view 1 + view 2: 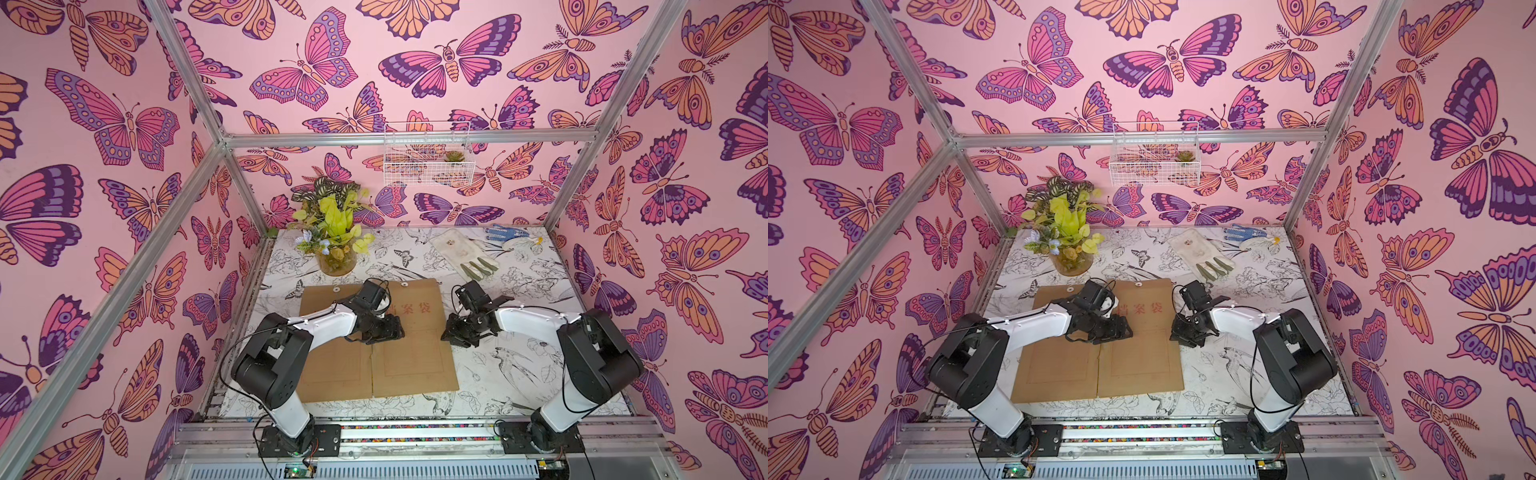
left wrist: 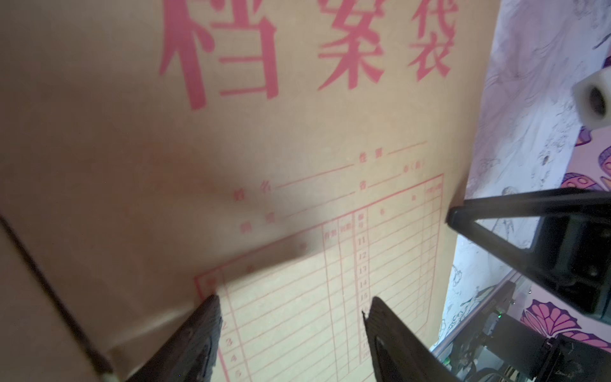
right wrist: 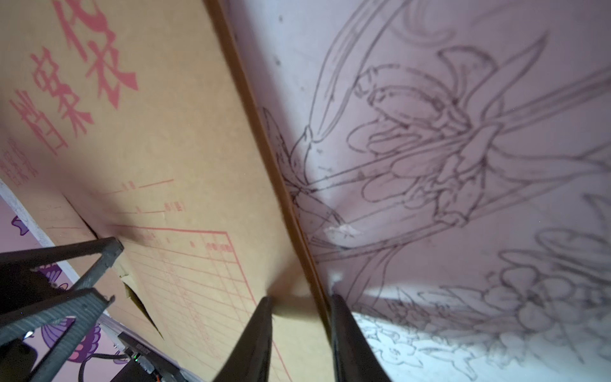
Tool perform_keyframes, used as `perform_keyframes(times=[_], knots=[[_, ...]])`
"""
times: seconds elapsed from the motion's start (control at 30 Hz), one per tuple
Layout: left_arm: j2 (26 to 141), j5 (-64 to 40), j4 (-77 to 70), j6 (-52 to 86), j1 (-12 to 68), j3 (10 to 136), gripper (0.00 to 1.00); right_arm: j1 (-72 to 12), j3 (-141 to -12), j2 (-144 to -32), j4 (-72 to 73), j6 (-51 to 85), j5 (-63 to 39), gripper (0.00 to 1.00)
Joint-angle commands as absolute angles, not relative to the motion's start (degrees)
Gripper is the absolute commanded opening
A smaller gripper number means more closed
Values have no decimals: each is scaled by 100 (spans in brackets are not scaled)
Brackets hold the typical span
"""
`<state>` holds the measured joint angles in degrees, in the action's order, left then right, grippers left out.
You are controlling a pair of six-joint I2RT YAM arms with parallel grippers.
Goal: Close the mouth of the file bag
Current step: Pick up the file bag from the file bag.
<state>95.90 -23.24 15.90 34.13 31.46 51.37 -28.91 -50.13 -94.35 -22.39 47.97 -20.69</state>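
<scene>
- The left hand (image 2: 294, 301) is hanging released, its fingers spread wide over the printed face of the file bag (image 1: 415, 365).
- The right hand (image 3: 301, 299) is straddling the bag's 3 o'clock edge, fingers narrowly apart. It is not pinching.
- The file bag is lying flat mid-worktop (image 1: 519, 374), its long axis running 12 to 6 o'clock, button end pointing to 12.

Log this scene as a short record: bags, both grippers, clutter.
file bag: kraft, red characters, flat on table, button at far end
second kraft bag: beside it, on the left arm's side
left gripper: open, over the file bag, holding nothing
right gripper: jaws part open, straddling the file bag's right edge
clutter: vase of plants, white glove, at the back
</scene>
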Motion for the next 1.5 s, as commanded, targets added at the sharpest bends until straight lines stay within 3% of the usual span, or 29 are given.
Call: perform_keyframes(times=[0.0,0.33,0.93,1.13,1.33,1.4,1.47], knots=[[9742,-2497,1499,3526,3173,4931,71,-2927,-5263,-9167,-2520,4666,-2473,34],[9744,-2479,1473,3524,3201,4887,72,-2927,-5395,-9052,-2500,4782,-2853,44],[9812,-2567,1293,3601,3263,4687,70,-2839,-3639,-9387,2764,7425,-3932,40],[9903,-2655,1136,3709,3327,4634,69,-2985,-3488,-9710,3272,7645,-3850,42],[10061,-2816,857,3881,3339,4470,68,-3048,-3264,-10060,4773,8396,-3935,45],[10089,-2851,788,3909,3334,4442,67,-3066,-3298,-9967,4659,8250,-3970,46],[10103,-2870,753,3916,3340,4455,67,-3154,-3536,-9820,3487,7639,-3897,46]])
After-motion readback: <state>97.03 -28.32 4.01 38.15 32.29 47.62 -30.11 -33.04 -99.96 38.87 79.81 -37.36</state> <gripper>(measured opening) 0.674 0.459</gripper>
